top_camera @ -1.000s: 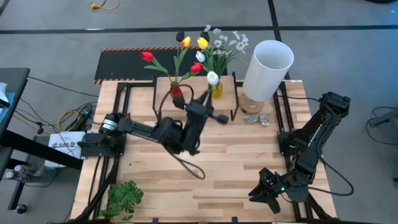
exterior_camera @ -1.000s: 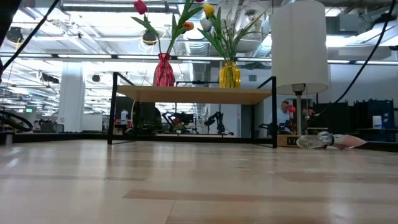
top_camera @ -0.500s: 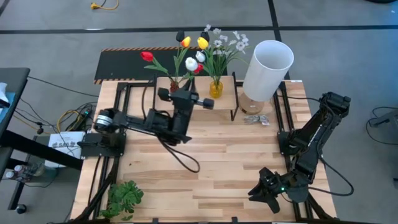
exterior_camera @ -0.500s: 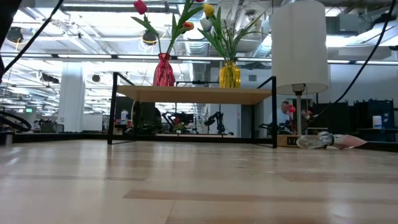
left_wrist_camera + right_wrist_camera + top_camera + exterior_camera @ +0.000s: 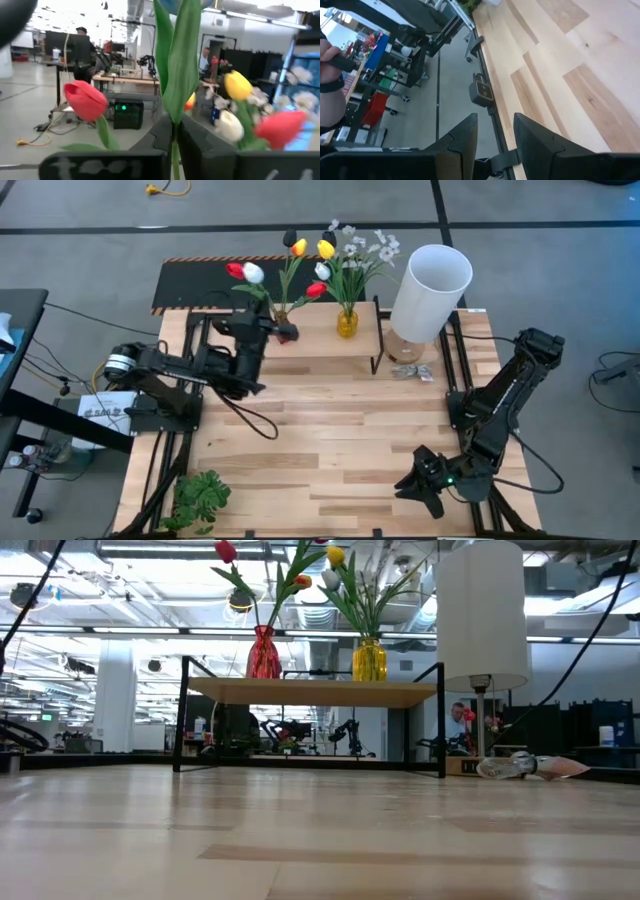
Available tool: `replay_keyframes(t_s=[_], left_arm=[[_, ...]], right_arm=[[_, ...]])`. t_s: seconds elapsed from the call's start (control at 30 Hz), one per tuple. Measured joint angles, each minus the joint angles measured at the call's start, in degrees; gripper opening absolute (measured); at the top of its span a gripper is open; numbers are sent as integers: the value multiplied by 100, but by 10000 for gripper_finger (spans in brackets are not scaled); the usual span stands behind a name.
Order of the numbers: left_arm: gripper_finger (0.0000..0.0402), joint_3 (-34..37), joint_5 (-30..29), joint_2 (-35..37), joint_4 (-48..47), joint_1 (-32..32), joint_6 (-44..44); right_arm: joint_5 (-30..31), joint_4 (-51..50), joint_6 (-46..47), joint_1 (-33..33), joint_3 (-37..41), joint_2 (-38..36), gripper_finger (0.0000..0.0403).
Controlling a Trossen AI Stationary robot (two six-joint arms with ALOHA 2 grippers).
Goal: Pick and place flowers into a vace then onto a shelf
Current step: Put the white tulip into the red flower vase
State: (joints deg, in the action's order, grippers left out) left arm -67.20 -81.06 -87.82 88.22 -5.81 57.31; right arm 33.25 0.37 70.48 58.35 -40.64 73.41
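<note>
My left gripper (image 5: 279, 331) hovers over the shelf's (image 5: 322, 346) left end and is shut on a white tulip whose head (image 5: 253, 273) lies beside a red tulip (image 5: 236, 270). The red vase (image 5: 263, 652) with red and yellow tulips and the yellow vase (image 5: 369, 660) with tulips and white blossoms (image 5: 370, 250) stand on the light-wood shelf (image 5: 310, 692). In the high view the gripper hides the red vase. The left wrist view shows my left gripper (image 5: 175, 143) with a red tulip (image 5: 86, 100) and a yellow tulip (image 5: 237, 85) beyond it. My right gripper (image 5: 420, 485) waits open at the table's near right; the right wrist view (image 5: 495, 142) shows its gap. My left gripper pinches the white tulip's green stem (image 5: 175, 150), together with a long leaf (image 5: 182, 75), between its two fingers. The fingers lie across the stem. The tulip is lifted clear, its stem rising from the fingers and the base of its head at the top edge of the wrist view.
A tall white lamp (image 5: 430, 290) stands at the shelf's right end, with a crumpled wrapper (image 5: 410, 371) at its foot. A leafy green sprig (image 5: 200, 498) lies at the near left corner. A black panel with a striped edge (image 5: 200, 280) lies behind the shelf. Bare wood (image 5: 340, 440) fills the table's middle.
My left gripper has carried the white tulip from beside the yellow vase toward the table's left and far edge, to above the red vase. The arm has drawn back leftward. The tulip's head now sits by the red tulip. My right arm has kept still.
</note>
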Motion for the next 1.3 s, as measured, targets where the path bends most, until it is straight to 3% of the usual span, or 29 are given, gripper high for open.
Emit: replay_keyframes(t_s=[0.5, 0.83, 1.1, 1.3], left_arm=[[2, 298, 317, 148, -458, 875, -384], [2, 300, 491, 143, -2427, 1242, -2090], [2, 300, 389, 141, -3132, 1374, -2664], [2, 300, 315, 141, -4253, 1430, -3489]], right_arm=[[-30, 6, 137, -162, 0, 0, 118], [-21, 6, 163, -162, 0, 0, 118], [-19, 6, 171, -162, 0, 0, 118], [-21, 6, 157, -162, 0, 0, 118]])
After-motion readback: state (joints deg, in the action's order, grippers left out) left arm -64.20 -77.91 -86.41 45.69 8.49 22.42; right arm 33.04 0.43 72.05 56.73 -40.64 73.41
